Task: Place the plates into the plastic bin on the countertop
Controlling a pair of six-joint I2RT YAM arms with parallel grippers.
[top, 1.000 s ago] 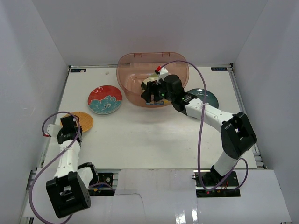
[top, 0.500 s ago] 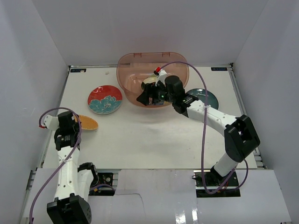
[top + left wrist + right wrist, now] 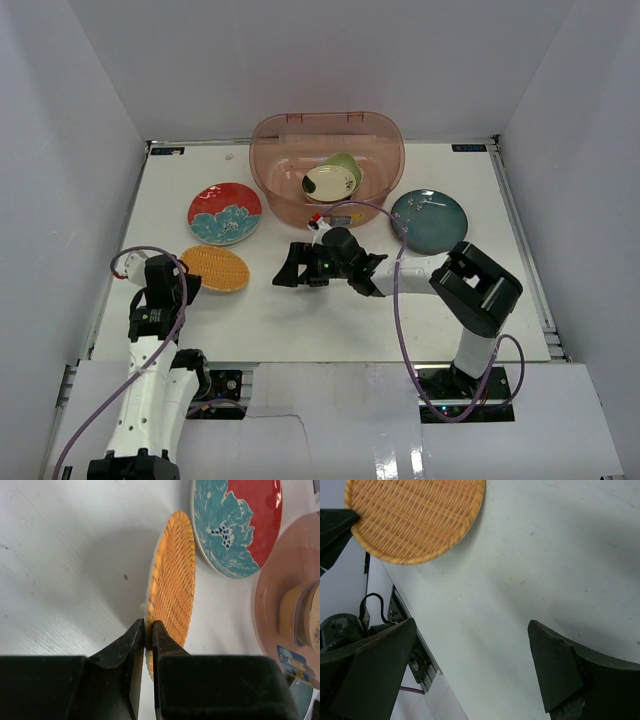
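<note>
My left gripper is shut on the rim of the orange woven round plate, pinching its edge in the left wrist view, where the plate stands edge-on over its shadow. My right gripper is open and empty, low over the white countertop, just right of that plate. The reddish-brown plastic bin stands at the back centre with a cream and green bowl inside. The red plate with a teal flower lies left of the bin. The dark teal plate lies right of it.
White walls close in the countertop on three sides. A metal rail runs along its near edge below my right gripper. The red plate and the bin's wall lie just beyond the orange plate.
My right gripper left the bin and swung down-left to the middle of the countertop, open. My left gripper carried the orange plate to the right.
</note>
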